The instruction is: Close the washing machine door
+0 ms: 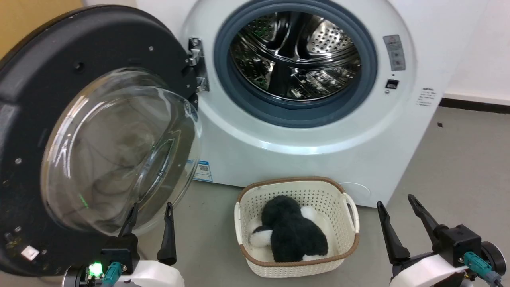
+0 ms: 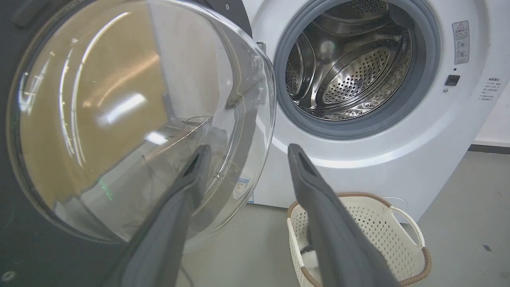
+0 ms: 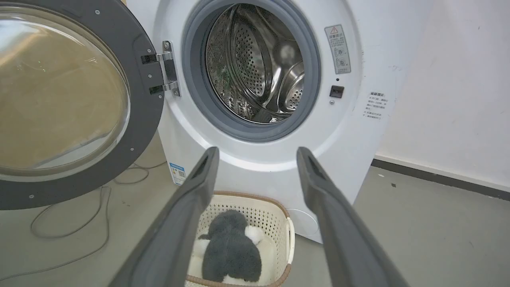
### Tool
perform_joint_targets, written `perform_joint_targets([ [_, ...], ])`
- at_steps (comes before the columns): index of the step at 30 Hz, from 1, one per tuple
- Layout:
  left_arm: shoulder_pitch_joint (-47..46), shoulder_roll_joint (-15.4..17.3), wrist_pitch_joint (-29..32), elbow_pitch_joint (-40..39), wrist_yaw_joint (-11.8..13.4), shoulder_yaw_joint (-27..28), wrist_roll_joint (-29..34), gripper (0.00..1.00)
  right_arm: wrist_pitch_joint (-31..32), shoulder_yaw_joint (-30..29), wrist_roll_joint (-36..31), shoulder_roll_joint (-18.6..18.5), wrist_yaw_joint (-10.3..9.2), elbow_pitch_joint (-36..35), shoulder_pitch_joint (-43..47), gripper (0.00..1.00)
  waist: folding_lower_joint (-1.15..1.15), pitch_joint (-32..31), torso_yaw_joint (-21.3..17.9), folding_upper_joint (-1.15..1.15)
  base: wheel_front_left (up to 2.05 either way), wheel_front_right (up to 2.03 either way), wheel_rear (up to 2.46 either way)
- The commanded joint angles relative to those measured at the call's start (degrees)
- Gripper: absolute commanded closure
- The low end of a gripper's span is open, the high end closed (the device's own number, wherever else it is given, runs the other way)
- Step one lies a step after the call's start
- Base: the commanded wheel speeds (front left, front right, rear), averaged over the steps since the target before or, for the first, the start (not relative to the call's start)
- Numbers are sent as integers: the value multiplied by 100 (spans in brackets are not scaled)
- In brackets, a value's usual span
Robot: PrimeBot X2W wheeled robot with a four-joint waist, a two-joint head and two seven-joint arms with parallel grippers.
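The washing machine door (image 1: 59,99) stands swung wide open at the left, a black-rimmed disc with a bulging clear glass bowl (image 1: 119,151), hung on a metal hinge (image 1: 197,63). The white washing machine (image 1: 318,131) shows its steel drum (image 1: 297,56) inside a blue-grey gasket. My left gripper (image 1: 150,211) is open at the lower left, its fingertips just below the glass bowl; in the left wrist view its left finger (image 2: 187,187) lies in front of the glass (image 2: 119,99). My right gripper (image 1: 395,205) is open at the lower right, apart from the machine.
A cream perforated basket (image 1: 350,223) holding a black and white plush toy (image 1: 293,233) sits on the grey floor before the machine. A thin cable (image 3: 79,227) lies on the floor under the door. A white wall (image 3: 450,79) rises to the right.
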Motion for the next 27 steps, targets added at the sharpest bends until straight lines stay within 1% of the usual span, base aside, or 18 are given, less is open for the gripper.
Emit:
perform_joint_targets([
  [1, 97, 3, -62, -21, 22, -17, -24, 0, -61, 5, 39, 11, 2, 16, 62, 0, 0, -22, 110, 0, 0, 0, 0],
  [6, 151, 3, -121, -23, 40, -19, -28, 0, -120, 40, 56, 12, 2, 44, 80, 0, 0, -52, 315, 0, 0, 0, 0],
  [16, 228, 4, -229, -115, 118, 47, -96, 0, -228, 215, 38, 14, 2, 161, -31, 0, 0, -1, 579, 0, 0, 0, 0],
  [27, 339, 5, -361, -266, 276, 34, -184, 0, -360, 413, 30, 16, 3, 335, -214, 0, 0, 84, 895, 0, 0, 0, 0],
])
